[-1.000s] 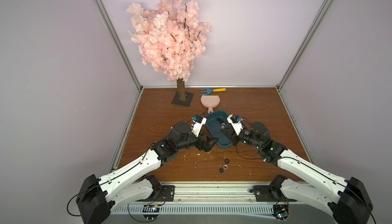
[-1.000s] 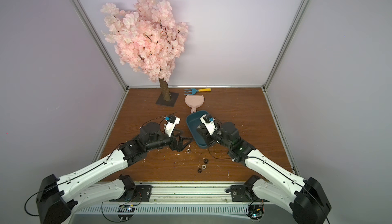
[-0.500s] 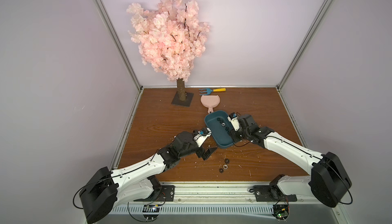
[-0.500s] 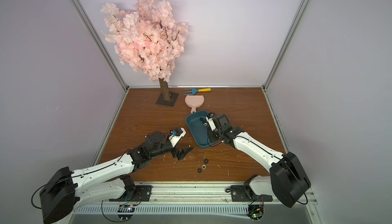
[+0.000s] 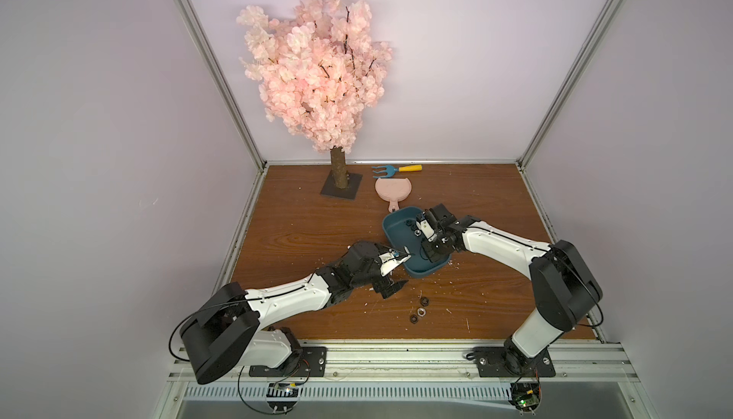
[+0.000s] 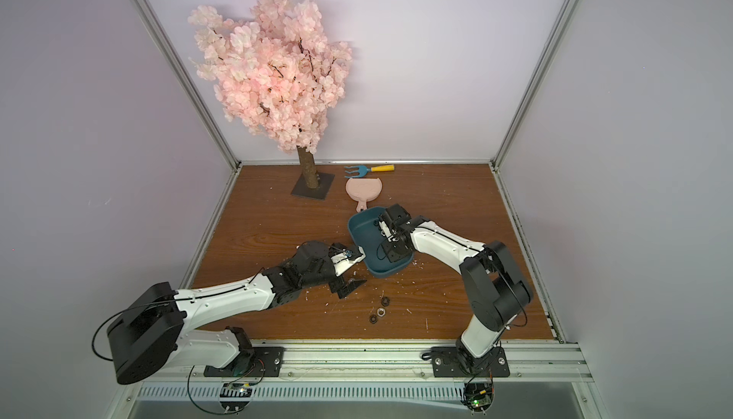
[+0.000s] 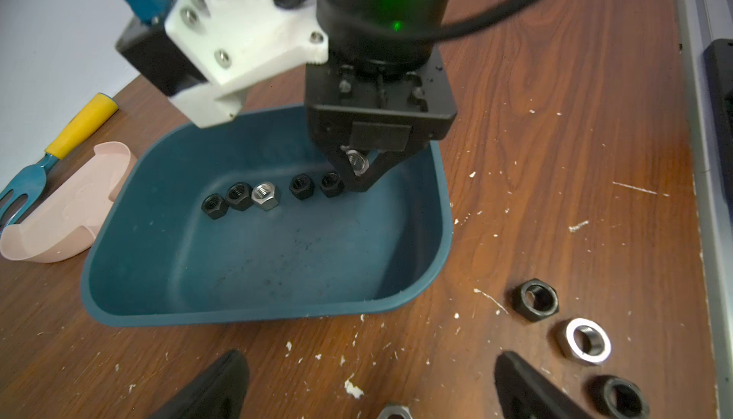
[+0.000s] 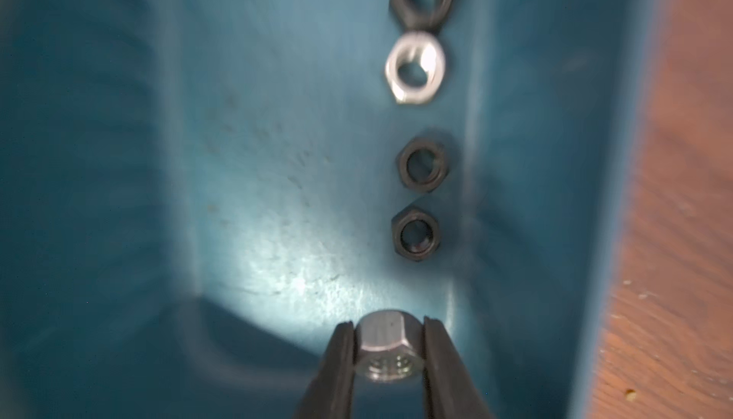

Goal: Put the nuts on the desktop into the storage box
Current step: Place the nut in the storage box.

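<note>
Both arms have shifted over the last second. The left arm has moved mostly at the elbow, its gripper staying near the box's near-left corner. The right arm has swung round and reaches into the box from its right side.

The right gripper [image 7: 359, 177] is clenched on a shiny silver hexagonal metal nut [image 8: 386, 351], pinching it between its two black fingers. It hangs inside the dark teal rectangular plastic storage box [image 7: 158, 278], close to one wall. Whether that nut touches the box floor cannot be told.

Five more nuts lie in a row on the box floor along the same wall: four black ones [image 7: 239, 195] and one silver nut [image 7: 265, 195].

The left gripper [image 7: 369, 381] is released, its fingers spread wide. It sits low over the brown wood-grain table [image 5: 297, 230], just off the box's near-left corner.

Three nuts lie close together on the table in front of the box, to the right of the left gripper: a black nut [image 5: 424, 301], a silver one [image 5: 421, 311] and another black one [image 5: 413, 319].

A flat pink round dustpan [image 5: 392, 190] lies just beside the box's far end. Beyond it are a small blue rake with a yellow handle [image 5: 396, 169] and a pink blossom tree [image 5: 317, 72].
</note>
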Motion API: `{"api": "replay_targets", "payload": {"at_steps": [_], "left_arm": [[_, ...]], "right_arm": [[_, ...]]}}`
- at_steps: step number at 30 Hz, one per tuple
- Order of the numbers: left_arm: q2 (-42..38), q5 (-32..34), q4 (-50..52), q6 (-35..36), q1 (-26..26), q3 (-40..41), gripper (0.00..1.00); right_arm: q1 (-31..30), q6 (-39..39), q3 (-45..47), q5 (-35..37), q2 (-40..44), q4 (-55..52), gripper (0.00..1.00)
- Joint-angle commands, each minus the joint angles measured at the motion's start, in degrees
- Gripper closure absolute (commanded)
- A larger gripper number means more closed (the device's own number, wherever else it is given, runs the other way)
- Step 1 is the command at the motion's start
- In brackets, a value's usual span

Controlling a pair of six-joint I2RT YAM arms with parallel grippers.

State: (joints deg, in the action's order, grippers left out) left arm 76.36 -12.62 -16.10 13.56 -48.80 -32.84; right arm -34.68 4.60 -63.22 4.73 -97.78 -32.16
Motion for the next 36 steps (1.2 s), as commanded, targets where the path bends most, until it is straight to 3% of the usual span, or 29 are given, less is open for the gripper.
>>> {"api": "replay_targets", "payload": {"at_steps": [1, 7, 16, 23, 32, 34, 35, 36], "left_arm": [[1.11, -1.64, -0.72, 2.34, -0.63, -1.17, 0.00], [0.30, -1.10, -3.47, 0.18, -0.69, 1.45, 0.00], [-1.14, -1.04, -2.71, -0.55, -0.69, 2.58, 0.00], [-1.48, -1.02, -2.12, -1.15, -0.75, 2.61, 0.00], [-0.91, -1.36, 2.04, -3.64, -0.76, 1.20, 0.00], [-0.13, -0.50, 4.89, -5.23, -0.71, 0.06, 0.00], [0.46, 1.11, 6.49, -6.68, -0.73, -0.64, 0.00], [1.21, 2.62, 8.17, -8.13, -0.70, -1.26, 0.00]], "right_arm": [[0.07, -1.17, -2.58, 2.12, -0.86, -6.32, 0.98], [0.05, -2.31, -4.28, 6.44, -2.47, -9.35, 0.92], [-0.03, -3.04, -6.92, 7.71, -4.61, -10.91, 0.68], [0.01, -3.90, -6.65, 6.23, -0.21, -9.57, 0.53], [-0.08, -4.81, -5.08, -1.28, 10.47, -4.24, 0.50], [-0.17, -5.24, -3.47, -0.90, 14.33, -1.04, 0.33], [-0.06, -5.41, -2.47, 0.13, 16.80, 1.04, 0.02], [-0.08, -5.39, -1.30, 1.31, 19.29, 3.08, 0.01]]}}
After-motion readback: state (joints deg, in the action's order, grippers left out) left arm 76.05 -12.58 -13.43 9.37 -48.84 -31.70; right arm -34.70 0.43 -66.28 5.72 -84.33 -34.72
